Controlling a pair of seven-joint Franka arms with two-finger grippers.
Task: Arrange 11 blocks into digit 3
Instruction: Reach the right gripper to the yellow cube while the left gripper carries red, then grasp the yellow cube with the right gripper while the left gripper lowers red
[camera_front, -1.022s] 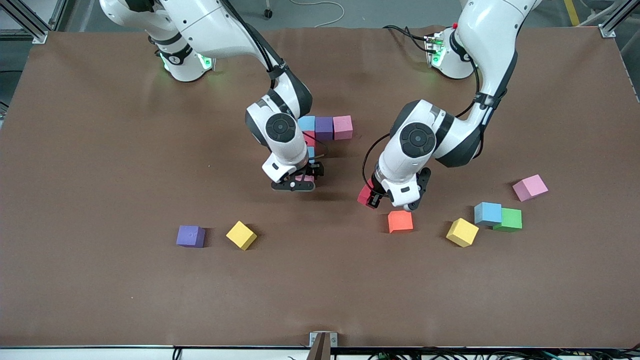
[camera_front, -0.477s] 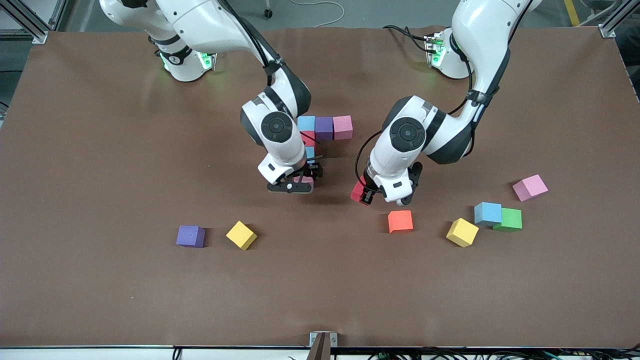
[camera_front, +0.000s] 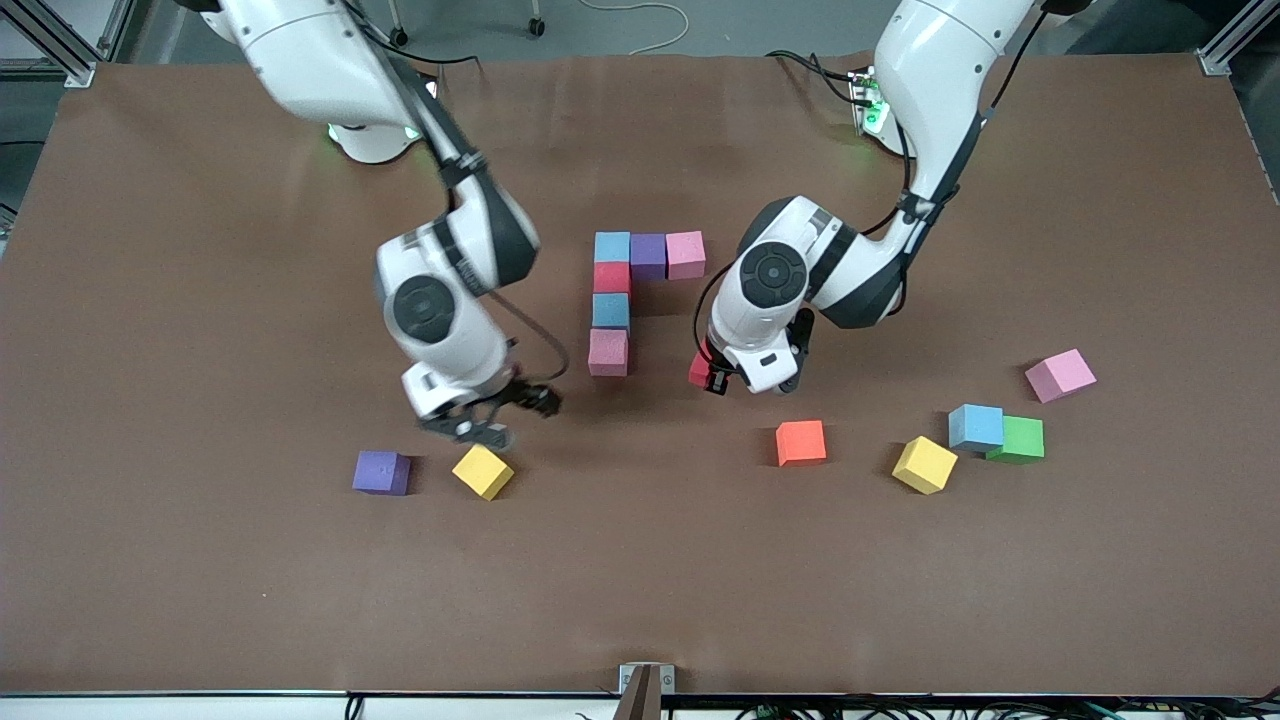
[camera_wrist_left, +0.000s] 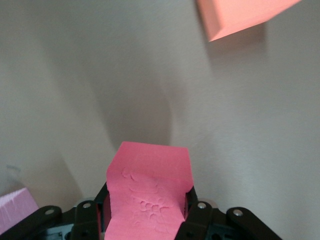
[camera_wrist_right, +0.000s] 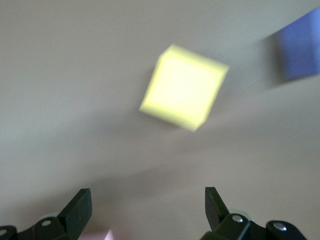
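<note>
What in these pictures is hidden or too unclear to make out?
- Red block in the left gripper: the front view shows only a sliver, since the wrist covers the rest.
- Right gripper: the parts behind its fingertips are cut off by the right wrist view's edge.
- Orange block: cropped by the left wrist view's edge.
- Purple block: blurred and cut off in the right wrist view.
- Green cube: partly covered by the blue block beside it in the front view.

open brown table (camera_front: 200, 300) lies between the partial block figure (camera_front: 611, 300) and the right arm's end, and along the edge nearest the front camera. a purple cube (camera_front: 381, 471) and yellow cube (camera_front: 483, 470) sit near each other. toward the left arm's end, orange (camera_front: 801, 442), yellow (camera_front: 924, 464), blue (camera_front: 976, 427), green (camera_front: 1022, 438) and pink (camera_front: 1060, 375) cubes crowd the surface.
</note>
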